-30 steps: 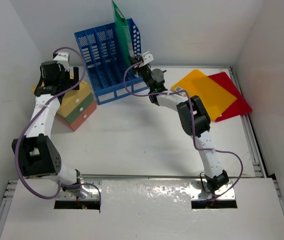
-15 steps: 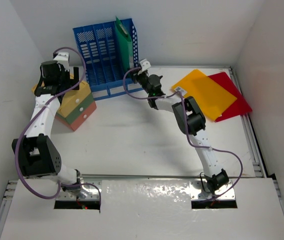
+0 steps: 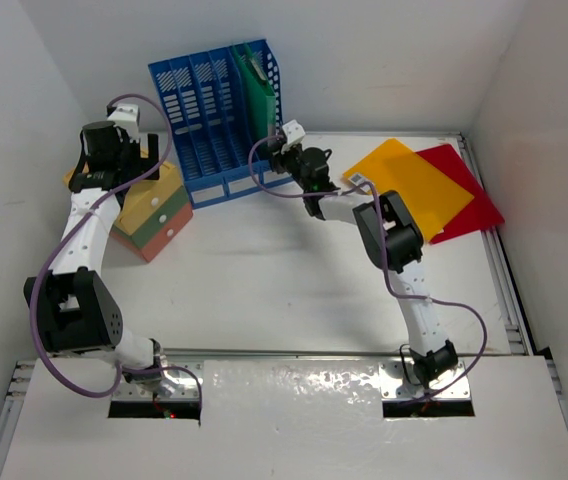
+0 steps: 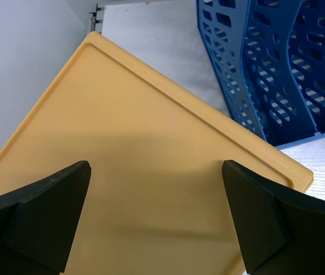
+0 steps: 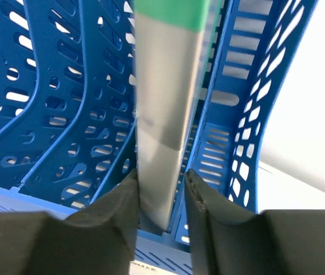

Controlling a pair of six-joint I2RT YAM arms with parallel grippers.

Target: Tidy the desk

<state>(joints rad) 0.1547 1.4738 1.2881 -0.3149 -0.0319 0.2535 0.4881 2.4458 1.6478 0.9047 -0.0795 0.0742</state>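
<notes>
The right end effector (image 5: 160, 175) reaches low over the far part of the surface (image 3: 264, 290) and points into the blue file rack (image 3: 199, 120). Straight ahead of it, a green folder (image 3: 255, 90) stands upright in the rack's rightmost slot, its near edge running down between the two fingers (image 5: 117, 212). The jaws stand narrowly apart, one finger close on each side of that edge. Whether the pads press on the folder or sit just clear of it cannot be told from the wrist view. The rack's other slots fan away to this end effector's left, and its slotted outer wall rises just to the right.

Behind this end effector and off to its right, an orange folder (image 3: 409, 185) lies flat on the surface, partly overlapping a red folder (image 3: 464, 195) that lies beyond it, next to the side rail.

The left end effector (image 4: 155, 172) hangs above the drawer box (image 3: 154, 215), its jaws spread wide and holding nothing. The box's flat yellow top fills the space beneath and between the fingers, and neither finger can be seen touching it. The near end of the file rack sits ahead of this end effector and to its right, just beside the box's corner.

The surface itself spreads white and flat under both arms, with metal rails along its edges and white walls around it.
</notes>
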